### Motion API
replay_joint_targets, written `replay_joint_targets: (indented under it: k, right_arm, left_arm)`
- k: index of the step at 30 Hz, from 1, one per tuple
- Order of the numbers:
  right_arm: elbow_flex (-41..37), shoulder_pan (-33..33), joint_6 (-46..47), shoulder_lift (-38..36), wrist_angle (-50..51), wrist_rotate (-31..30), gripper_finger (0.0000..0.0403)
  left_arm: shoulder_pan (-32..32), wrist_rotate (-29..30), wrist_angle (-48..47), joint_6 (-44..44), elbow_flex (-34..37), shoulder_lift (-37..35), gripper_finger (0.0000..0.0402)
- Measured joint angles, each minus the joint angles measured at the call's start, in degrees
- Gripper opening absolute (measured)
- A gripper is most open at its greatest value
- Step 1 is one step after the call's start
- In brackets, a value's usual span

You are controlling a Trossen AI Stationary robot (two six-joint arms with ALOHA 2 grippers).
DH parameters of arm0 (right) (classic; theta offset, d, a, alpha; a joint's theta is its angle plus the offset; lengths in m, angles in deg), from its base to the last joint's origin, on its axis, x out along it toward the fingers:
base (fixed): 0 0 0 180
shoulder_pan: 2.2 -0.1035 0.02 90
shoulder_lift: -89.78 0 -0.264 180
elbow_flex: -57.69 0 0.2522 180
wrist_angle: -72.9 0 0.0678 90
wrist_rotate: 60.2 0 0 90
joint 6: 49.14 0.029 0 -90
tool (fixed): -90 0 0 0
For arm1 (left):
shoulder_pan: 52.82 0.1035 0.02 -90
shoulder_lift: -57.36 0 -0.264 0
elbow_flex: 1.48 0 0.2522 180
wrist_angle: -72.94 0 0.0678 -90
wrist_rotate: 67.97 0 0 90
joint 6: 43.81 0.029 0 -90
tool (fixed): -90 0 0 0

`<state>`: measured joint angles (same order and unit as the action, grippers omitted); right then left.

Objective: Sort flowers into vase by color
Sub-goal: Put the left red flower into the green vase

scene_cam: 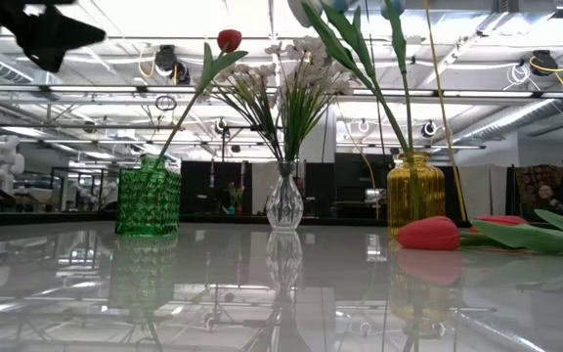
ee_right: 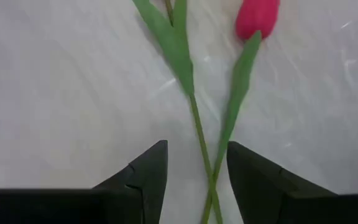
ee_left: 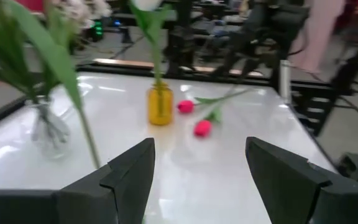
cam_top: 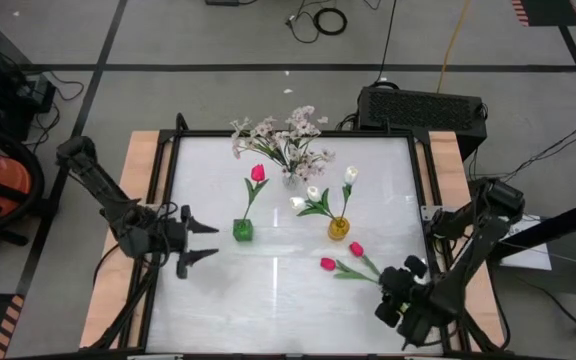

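Fingers of the right gripper [ee_right: 194,171] are set partly apart, over the crossed stems of two magenta tulips [ee_right: 258,17] lying flat on the table [cam_top: 268,290]; contact cannot be told. Left gripper [cam_top: 200,240] is held wide apart and empty, beside the green vase [cam_top: 242,229].

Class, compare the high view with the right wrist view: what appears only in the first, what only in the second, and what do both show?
Only the high view shows the green vase with one pink tulip, the clear vase of pale blossoms, the yellow vase with white tulips, and the open left gripper.

Only the right wrist view shows the two stems crossing below the open right gripper fingers.

Both show the loose pink tulips lying on the white table.
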<state>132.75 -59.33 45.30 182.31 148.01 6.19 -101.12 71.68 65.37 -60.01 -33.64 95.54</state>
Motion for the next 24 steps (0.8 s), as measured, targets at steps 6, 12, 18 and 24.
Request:
replay_joint_targets:
  k: [6,12,18,24]
  right_arm:
    - [0.0,5.7,-12.0,4.1,-4.5,3.0,0.0157]
    - [0.0,11.5,-22.9,6.5,-6.6,4.9,0.0157]
    - [0.0,15.5,-30.1,8.4,-6.9,10.3,0.0150]
    - [-2.3,17.7,-33.1,8.9,-11.2,14.5,0.0114]
  left_arm:
    - [-5.1,0.0,0.0,-0.2,0.0,0.0,0.0258]
    - [-8.3,0.0,-0.4,-2.7,0.0,0.3,0.0258]
    - [-9.5,0.0,-0.6,-5.2,0.0,2.9,0.0258]
    - [-9.6,0.0,-0.7,-8.0,0.0,6.3,0.0258]
